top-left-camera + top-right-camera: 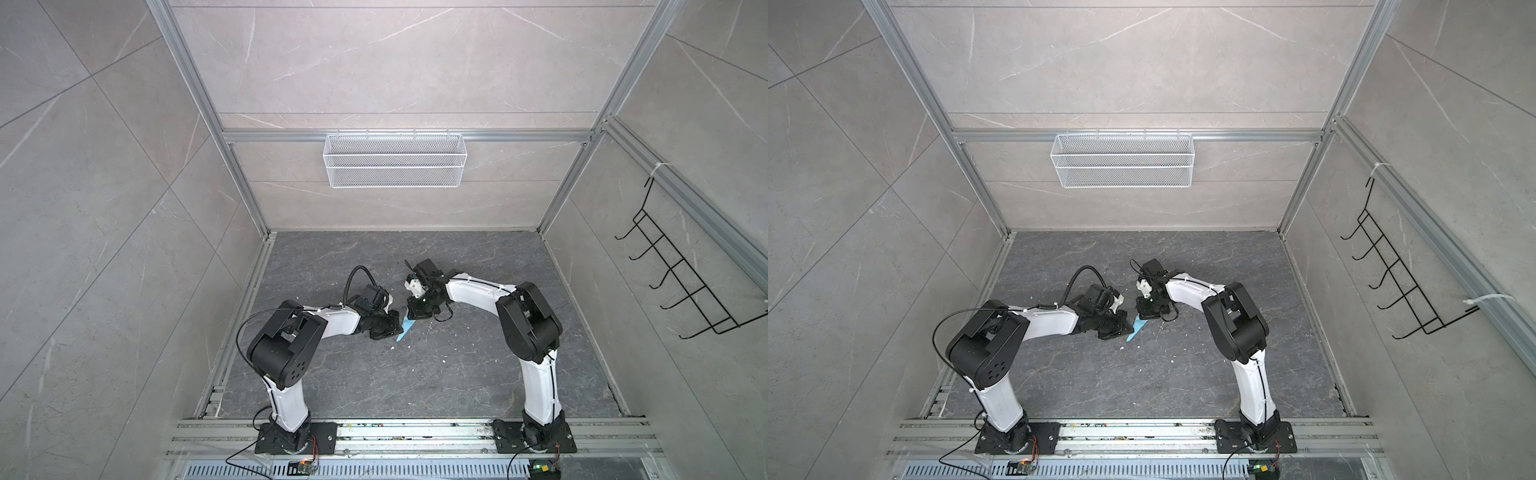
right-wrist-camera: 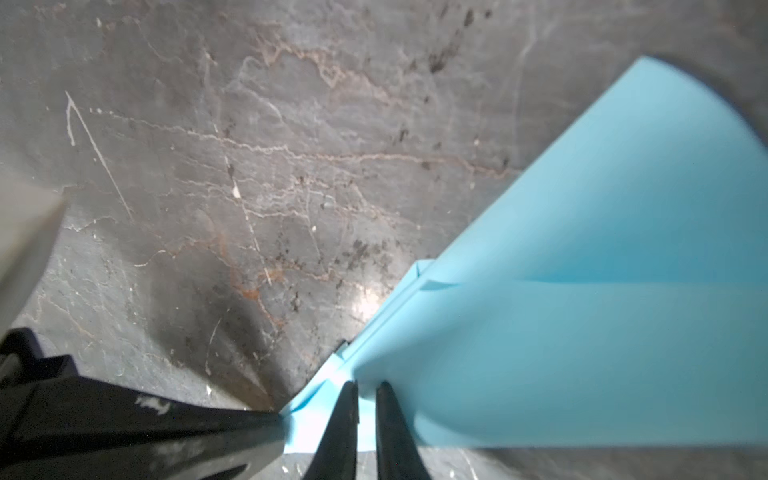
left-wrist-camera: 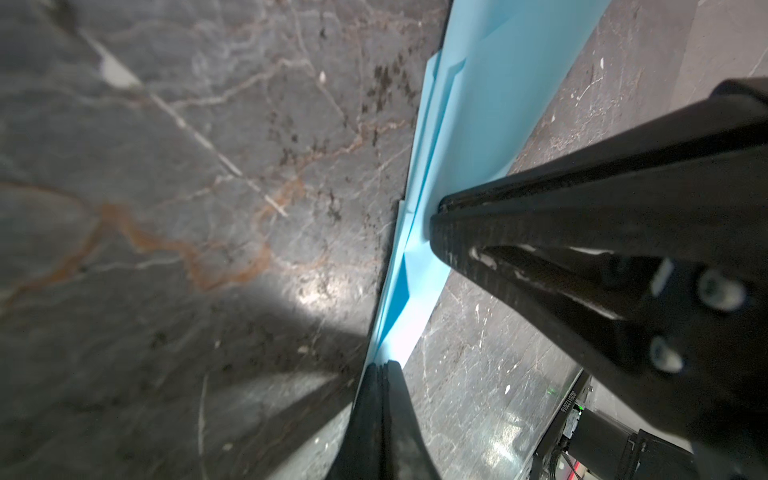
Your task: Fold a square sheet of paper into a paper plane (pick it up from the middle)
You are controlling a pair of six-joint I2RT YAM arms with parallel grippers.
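The plane (image 1: pixel 406 331), a slim folded dart, lies on the table (image 1: pixel 415 382) between the arms. The left gripper (image 3: pixel 380 368), pressed together, pinches one end. The right gripper (image 2: pixel 366 388) nips a fold nearby. This looks like final creasing; next, hold firm and slide along the crease.

A white mesh basket (image 1: pixel 395 166) hangs at upper centre in both top views; a black wire hook rack (image 1: pixel 685 261) sits at the right edge, and white flecks (image 1: pixel 392 346) dot the dark marbled tabletop (image 1: pixel 374 382) below
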